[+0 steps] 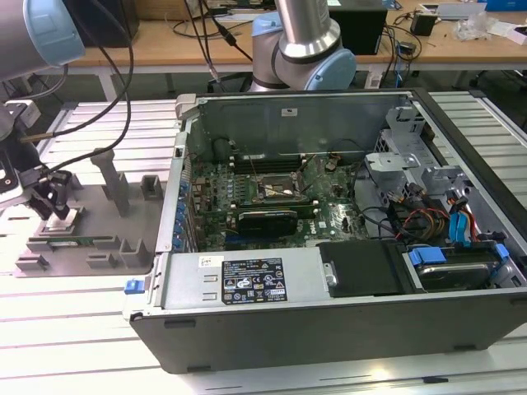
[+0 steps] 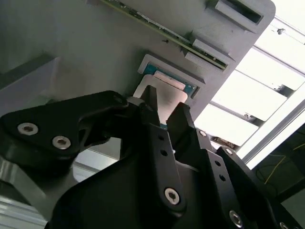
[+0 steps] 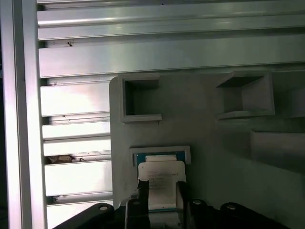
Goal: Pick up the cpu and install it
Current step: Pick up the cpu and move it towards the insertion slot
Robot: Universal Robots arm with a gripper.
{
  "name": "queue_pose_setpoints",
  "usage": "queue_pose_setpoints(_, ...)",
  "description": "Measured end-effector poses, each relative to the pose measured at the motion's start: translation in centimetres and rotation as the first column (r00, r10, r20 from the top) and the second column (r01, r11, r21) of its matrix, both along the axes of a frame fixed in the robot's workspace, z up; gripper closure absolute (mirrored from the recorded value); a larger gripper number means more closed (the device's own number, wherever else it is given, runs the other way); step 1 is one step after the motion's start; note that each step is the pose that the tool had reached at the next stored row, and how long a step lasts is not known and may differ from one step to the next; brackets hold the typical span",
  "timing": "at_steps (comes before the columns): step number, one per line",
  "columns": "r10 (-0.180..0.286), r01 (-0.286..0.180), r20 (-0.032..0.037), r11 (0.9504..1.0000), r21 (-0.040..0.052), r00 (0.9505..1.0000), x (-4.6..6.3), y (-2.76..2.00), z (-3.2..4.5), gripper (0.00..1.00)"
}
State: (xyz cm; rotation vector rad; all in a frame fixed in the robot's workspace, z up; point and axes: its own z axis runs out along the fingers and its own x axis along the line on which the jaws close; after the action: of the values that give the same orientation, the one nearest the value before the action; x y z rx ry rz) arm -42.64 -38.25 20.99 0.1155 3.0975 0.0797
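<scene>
Silver-grey metal-topped cpu (image 3: 161,177) sat flat in a recess of the grey fixture tray (image 3: 214,148), near tray's edge. Claw (image 3: 162,190) narrowly open, fingers (image 3: 143,188) astride cpu. Prob light, stiff, fragile underside; best gripped by opp side edges, kept level.

1. In a recess of the fixture tray (image 3: 214,143), just beneath the gripper (image 3: 162,188): the cpu (image 3: 161,179).
2. On the slatted table (image 1: 74,329), at the exterior view's left of the computer case (image 1: 329,304): that tray.
3. Inside the case: the motherboard (image 1: 272,197).
</scene>
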Motion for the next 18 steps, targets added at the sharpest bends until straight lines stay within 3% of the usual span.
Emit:
queue_pose_setpoints(2,0.0,0.0,0.0,1.0,0.0,1.0,0.0,0.0,0.0,0.58)
queue_pose_setpoints(3,0.0,0.0,0.0,1.0,0.0,1.0,0.0,0.0,0.0,0.46)
queue_pose_setpoints(4,0.0,0.0,0.0,1.0,0.0,1.0,0.0,0.0,0.0,0.46)
queue_pose_setpoints(5,0.003,-0.003,0.0,1.0,0.0,1.0,0.0,0.0,-0.23,0.34)
queue_pose_setpoints(10,0.021,-0.021,0.0003,0.9998,0.0,0.9998,0.0,0.23,-1.13,0.34)
queue_pose_setpoints(13,0.023,-0.023,0.0002,0.9997,0.0,0.9997,0.0,0.79,-1.66,0.34)
queue_pose_setpoints(18,0.025,-0.025,0.0,0.9997,-0.0003,0.9997,0.0,0.88,-2.21,0.34)
